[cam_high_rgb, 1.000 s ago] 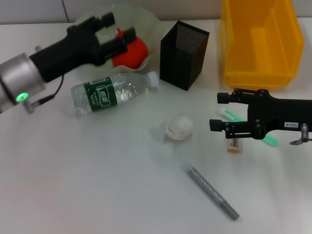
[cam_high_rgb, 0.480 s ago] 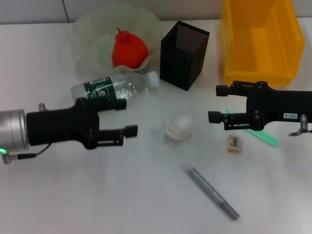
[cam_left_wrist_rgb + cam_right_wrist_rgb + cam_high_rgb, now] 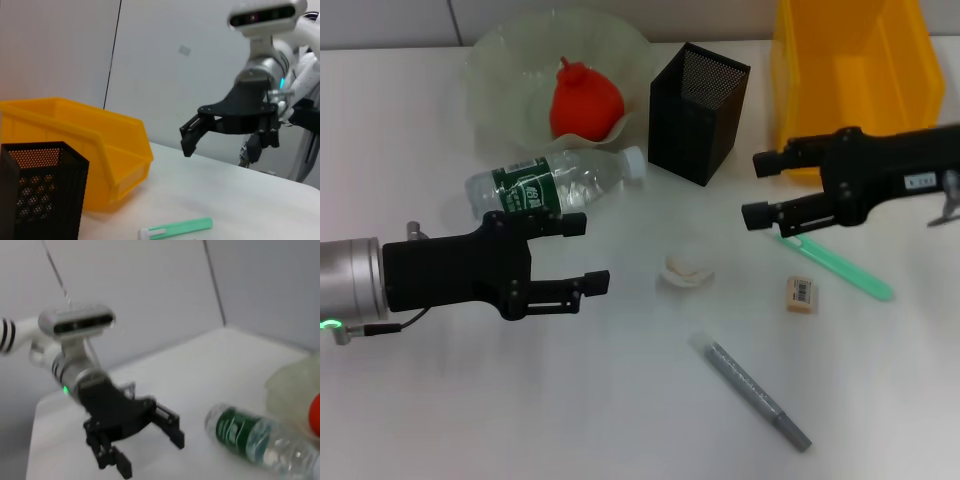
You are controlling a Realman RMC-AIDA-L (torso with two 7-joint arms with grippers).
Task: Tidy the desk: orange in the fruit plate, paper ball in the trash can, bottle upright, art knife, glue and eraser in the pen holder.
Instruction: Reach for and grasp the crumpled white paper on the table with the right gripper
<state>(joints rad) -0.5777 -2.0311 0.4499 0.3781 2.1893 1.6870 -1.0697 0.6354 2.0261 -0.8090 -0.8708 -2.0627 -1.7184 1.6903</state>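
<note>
Left hand (image 3: pixel 576 253) apart near the paper ball (image 3: pixel 686 270) — light, crushable; pinch its middle. Right hand (image 3: pixel 760 189) apart — beside the trash can (image 3: pixel 850 85).

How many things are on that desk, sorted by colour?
Orange-red: 1, the orange.
Pale green: 2, the fruit plate and a green stick.
Black: 1, the pen holder.
Yellow: 1, the trash can.
Clear: 1, the bottle.
White: 1, paper ball.
Beige: 1, eraser.
Grey: 1, pen-like tool.
Total: 9.
</note>
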